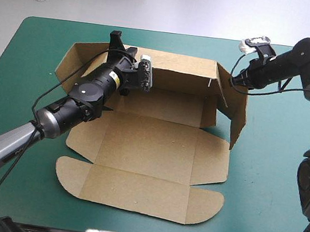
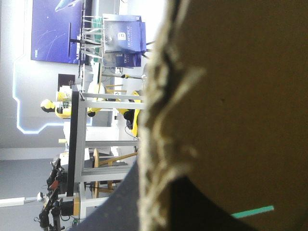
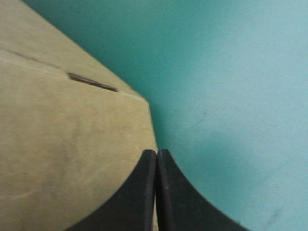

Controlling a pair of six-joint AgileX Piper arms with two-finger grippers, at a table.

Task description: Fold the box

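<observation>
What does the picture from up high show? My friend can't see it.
A brown box lies half folded on a teal-green table, its far walls raised, its near flaps flat. The left gripper pinches the far wall; the right gripper is at the right wall.

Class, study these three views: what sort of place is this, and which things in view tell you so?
Probably a robotics lab or test bench: the left gripper and right gripper work at a half-folded brown box on a table with a teal-green cover.

Black tubular forearms (image 1: 89,92) join grey links (image 1: 0,149), and the right claw (image 3: 156,152) has black fin-shaped fingers (image 3: 139,192).
</observation>
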